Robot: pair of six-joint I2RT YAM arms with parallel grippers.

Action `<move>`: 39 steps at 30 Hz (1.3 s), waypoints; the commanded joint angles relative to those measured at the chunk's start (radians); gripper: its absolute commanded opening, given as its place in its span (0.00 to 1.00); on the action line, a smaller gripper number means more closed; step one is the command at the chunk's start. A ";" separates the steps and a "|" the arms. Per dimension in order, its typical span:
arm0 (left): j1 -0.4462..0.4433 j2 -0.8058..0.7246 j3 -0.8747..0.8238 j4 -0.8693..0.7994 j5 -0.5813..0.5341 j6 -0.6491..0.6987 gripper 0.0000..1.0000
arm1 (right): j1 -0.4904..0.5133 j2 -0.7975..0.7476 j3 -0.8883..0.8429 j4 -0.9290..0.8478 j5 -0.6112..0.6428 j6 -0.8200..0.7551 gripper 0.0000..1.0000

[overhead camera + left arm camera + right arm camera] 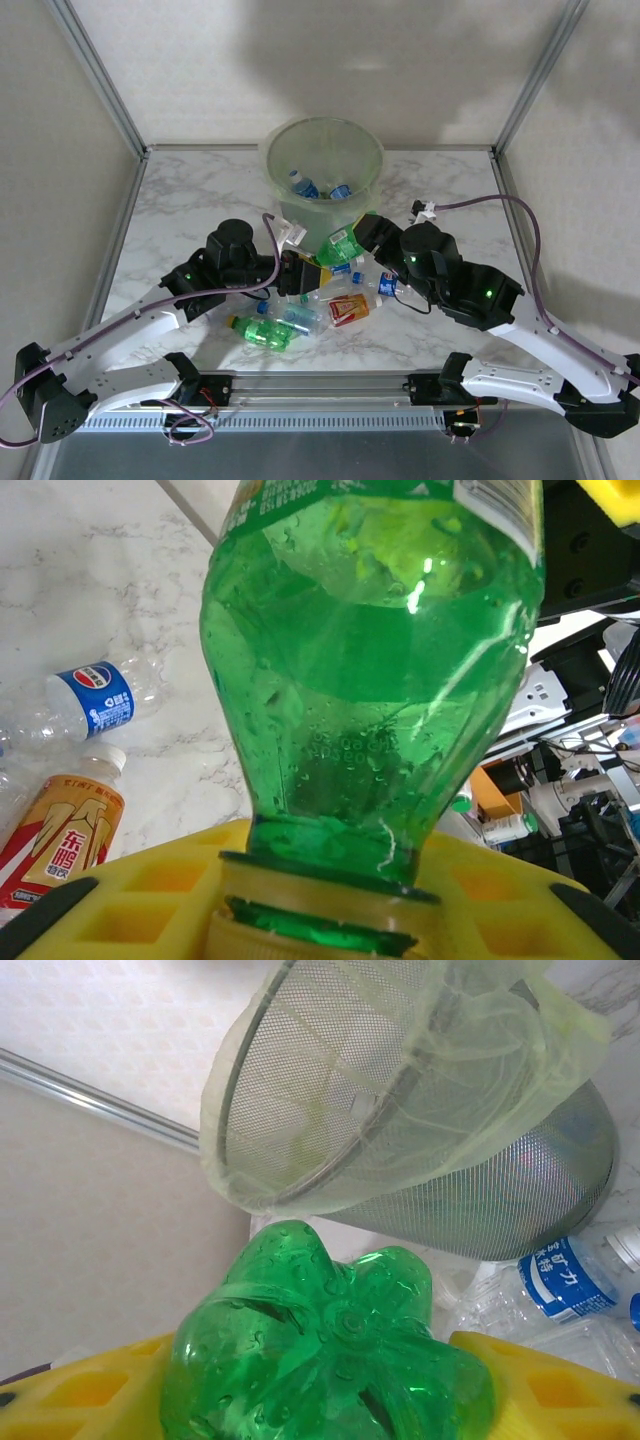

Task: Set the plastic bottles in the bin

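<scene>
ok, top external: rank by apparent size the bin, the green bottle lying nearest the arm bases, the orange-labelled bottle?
1. bin, clearly largest though farthest.
2. lying green bottle.
3. orange-labelled bottle, looks shorter, but neighbours overlap it, so 2 versus 3 is unsure.

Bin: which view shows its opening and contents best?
Top external. It looks down into the bin, so the whole rim and two blue-labelled bottles inside show. The right wrist view gives its mesh-looking wall and liner from low at the side.
</scene>
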 commanded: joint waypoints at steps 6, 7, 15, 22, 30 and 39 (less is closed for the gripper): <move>-0.009 -0.026 0.006 -0.008 -0.073 0.050 0.24 | -0.006 -0.005 -0.017 0.013 -0.003 -0.004 0.62; -0.010 -0.029 0.009 -0.011 -0.089 0.054 0.23 | -0.006 -0.004 -0.011 0.006 0.003 -0.010 0.64; -0.005 -0.050 0.126 -0.078 -0.257 0.129 0.29 | -0.009 -0.041 0.133 -0.223 0.189 0.000 0.90; 0.041 0.063 0.382 -0.148 -0.489 0.146 0.34 | -0.008 -0.094 0.142 -0.375 0.267 0.076 0.90; 0.112 0.395 0.735 -0.365 -0.640 0.168 0.32 | -0.008 -0.143 0.041 -0.368 0.236 0.128 0.89; 0.166 0.630 0.908 -0.510 -0.722 0.212 0.29 | -0.008 -0.199 -0.008 -0.424 0.253 0.189 0.89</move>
